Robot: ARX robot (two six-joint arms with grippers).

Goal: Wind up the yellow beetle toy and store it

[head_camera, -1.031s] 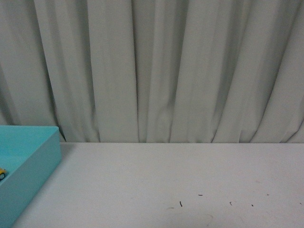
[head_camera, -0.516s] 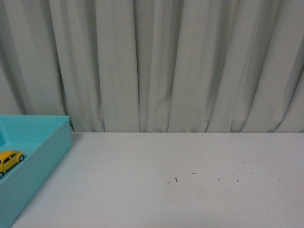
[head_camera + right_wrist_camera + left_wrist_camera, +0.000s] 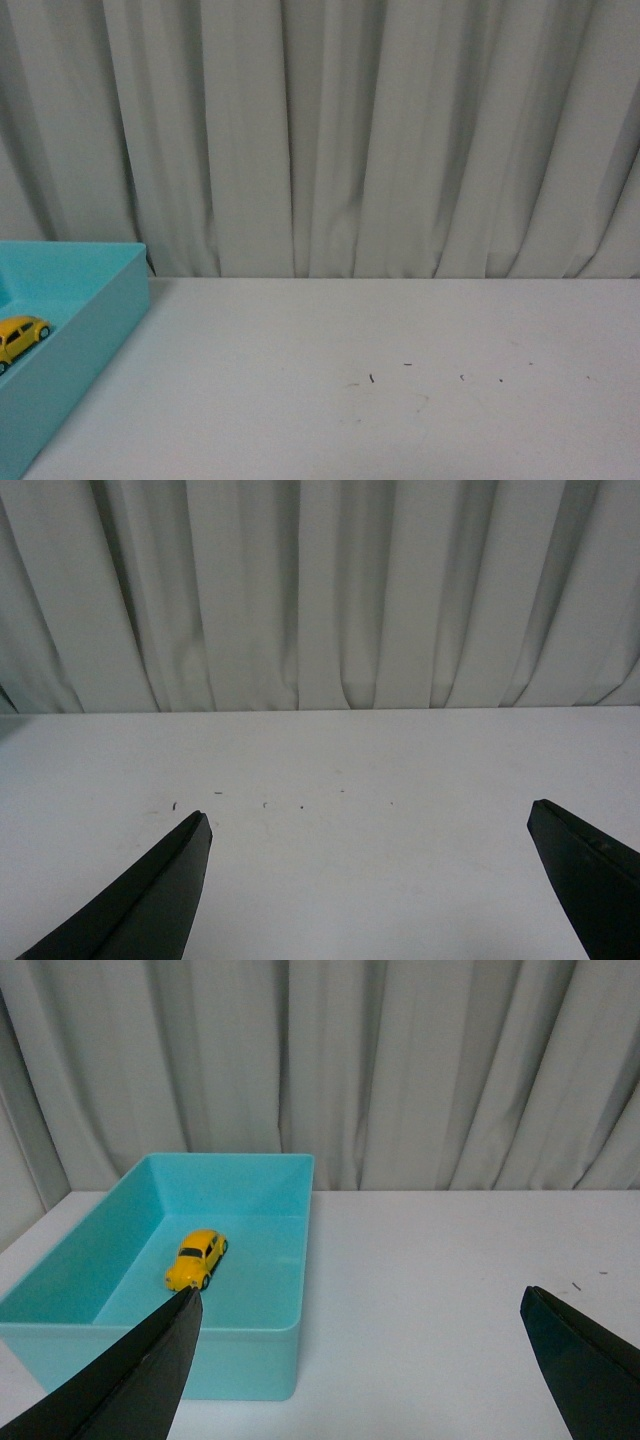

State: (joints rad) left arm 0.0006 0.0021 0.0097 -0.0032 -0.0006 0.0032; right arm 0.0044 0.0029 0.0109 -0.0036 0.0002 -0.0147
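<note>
White table (image 3: 400, 340) with a few dark specks, backed by pleated pale curtain (image 3: 350, 140). Compared with a second ago, the front view sits higher and the yellow beetle toy (image 3: 196, 1259) shows more fully. It lies inside the turquoise bin (image 3: 250, 1360), beyond and clear of the left gripper (image 3: 360, 1360); both it and the right gripper (image 3: 370, 880) are spread wide, empty.

Yellow beetle toy (image 3: 196, 1259); turquoise bin (image 3: 262, 1168); white table (image 3: 400, 340); grey curtain (image 3: 350, 130).
</note>
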